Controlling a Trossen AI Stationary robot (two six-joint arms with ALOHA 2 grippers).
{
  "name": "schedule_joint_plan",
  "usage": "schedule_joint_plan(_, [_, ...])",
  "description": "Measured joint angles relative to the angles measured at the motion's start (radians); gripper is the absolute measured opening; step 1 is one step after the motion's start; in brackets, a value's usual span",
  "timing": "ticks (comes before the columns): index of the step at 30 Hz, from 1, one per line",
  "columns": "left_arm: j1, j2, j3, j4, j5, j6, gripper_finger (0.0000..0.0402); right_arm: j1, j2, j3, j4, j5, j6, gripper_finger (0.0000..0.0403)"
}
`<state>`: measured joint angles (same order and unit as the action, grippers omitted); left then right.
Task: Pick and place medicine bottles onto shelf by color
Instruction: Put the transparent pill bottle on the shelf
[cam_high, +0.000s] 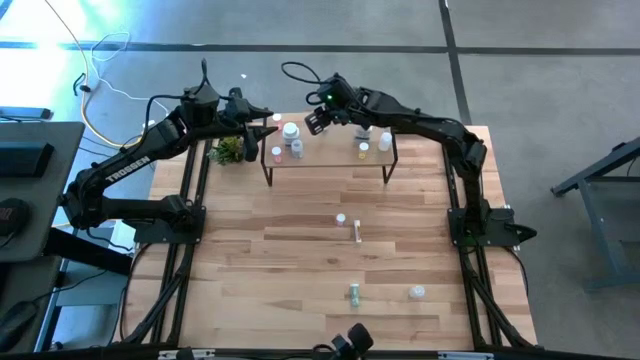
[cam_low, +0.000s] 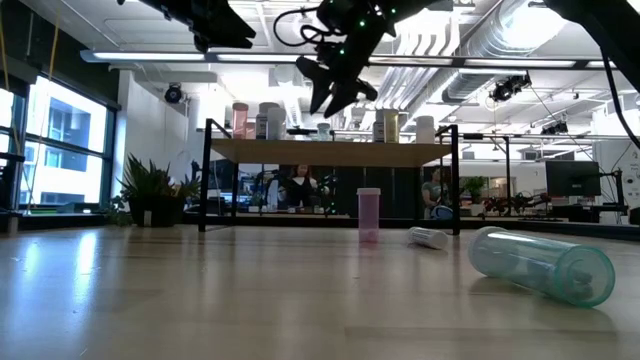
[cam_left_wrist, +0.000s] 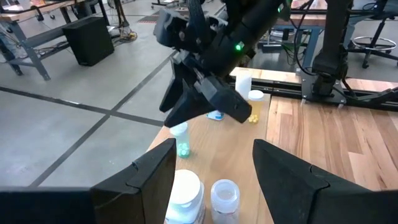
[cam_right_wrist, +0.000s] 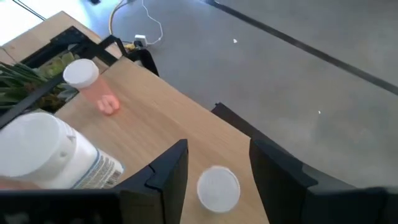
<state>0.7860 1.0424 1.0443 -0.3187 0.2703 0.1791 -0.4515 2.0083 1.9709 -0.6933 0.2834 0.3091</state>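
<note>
Grey concrete floor surrounds the butcher-block table (cam_high: 300, 260); both arms' jaws gape above the shelf (cam_high: 330, 155).

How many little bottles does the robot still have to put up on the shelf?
Several bottles already stand on the shelf, grouped toward its two ends. Right now both grippers are open and empty: the right gripper hovers over a white-capped bottle standing on the shelf, and the left gripper waits above the shelf's other end. Four are left on the table: a pink bottle and another one standing, plus two lying down, including the green one.
</note>
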Motion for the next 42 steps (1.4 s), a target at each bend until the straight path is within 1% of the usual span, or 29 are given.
schedule_joint_plan(6, [0.000, 0.000, 0.000, 0.000, 0.000, 0.000, 0.0204, 0.018, 0.000, 0.078, -0.133, -0.002, 0.033, 0.0163])
schedule_joint_plan(10, [0.000, 0.000, 0.000, 0.000, 0.000, 0.000, 0.0204, 0.051, 0.000, 0.128, -0.192, 0.016, 0.030, 0.0163])
schedule_joint_plan(14, [0.000, 0.000, 0.000, -0.009, 0.000, -0.001, 0.0204, 0.084, 0.000, 0.176, -0.295, 0.026, 0.025, 0.0163])
schedule_joint_plan(17, [0.000, 0.000, 0.000, -0.016, 0.000, -0.003, 0.0204, 0.109, 0.000, 0.189, -0.357, 0.050, 0.023, 0.0163])
schedule_joint_plan(24, [-0.005, 0.000, 0.000, -0.022, 0.000, -0.002, 0.0204, 0.175, -0.002, 0.197, -0.425, 0.052, 0.023, 0.0163])
schedule_joint_plan(33, [-0.005, 0.000, 0.000, -0.022, 0.000, -0.006, 0.0204, 0.249, -0.068, 0.196, -0.563, 0.174, 0.063, 0.0163])
schedule_joint_plan(39, [-0.027, 0.000, 0.000, -0.022, 0.000, -0.010, 0.0204, 0.286, -0.094, 0.193, -0.702, 0.230, 0.119, 0.0163])
schedule_joint_plan(42, [-0.043, 0.000, 0.000, -0.022, -0.001, -0.010, 0.0204, 0.307, -0.106, 0.193, -0.782, 0.274, 0.166, 0.0163])
